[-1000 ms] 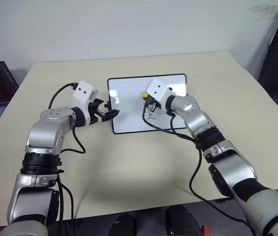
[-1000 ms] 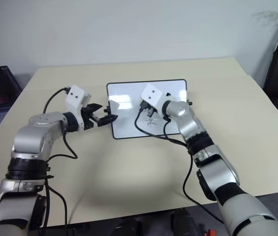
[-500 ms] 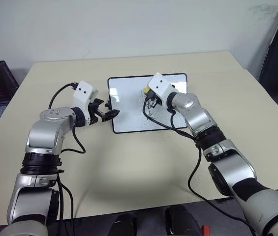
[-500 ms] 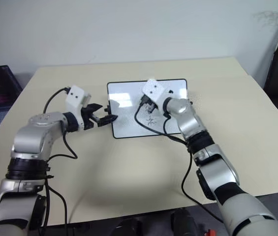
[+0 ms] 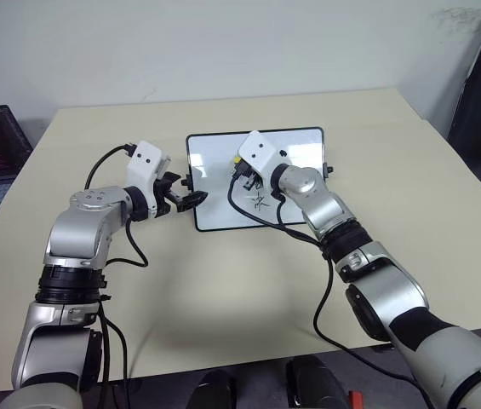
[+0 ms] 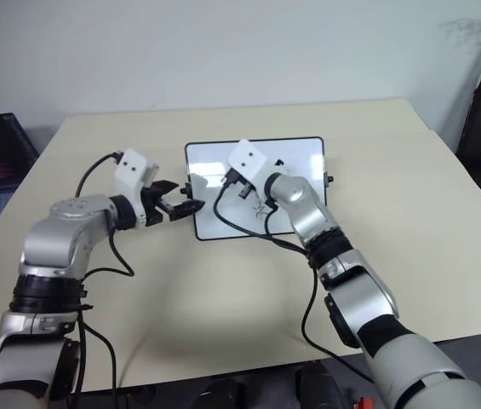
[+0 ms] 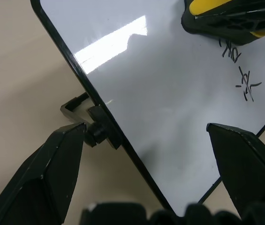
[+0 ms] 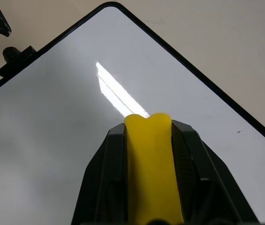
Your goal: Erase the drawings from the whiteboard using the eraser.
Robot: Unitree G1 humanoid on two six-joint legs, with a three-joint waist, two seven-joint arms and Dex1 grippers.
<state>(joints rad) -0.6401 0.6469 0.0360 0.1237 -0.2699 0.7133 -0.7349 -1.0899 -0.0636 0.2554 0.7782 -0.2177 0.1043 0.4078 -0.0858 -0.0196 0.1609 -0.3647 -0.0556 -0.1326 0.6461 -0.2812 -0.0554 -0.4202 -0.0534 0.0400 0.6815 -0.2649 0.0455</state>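
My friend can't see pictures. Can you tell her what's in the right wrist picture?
The right gripper has its jaws shut on a yellow eraser, just above a shiny white whiteboard with a thin black frame. One rounded corner of the whiteboard lies on a beige table, and a small black knob sticks out from its edge.

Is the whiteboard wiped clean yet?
No. The whiteboard still carries black drawings, beside the yellow eraser pinched in the right end effector.

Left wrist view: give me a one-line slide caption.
Open left gripper straddles the whiteboard edge while the yellow eraser sits above the remaining drawings.
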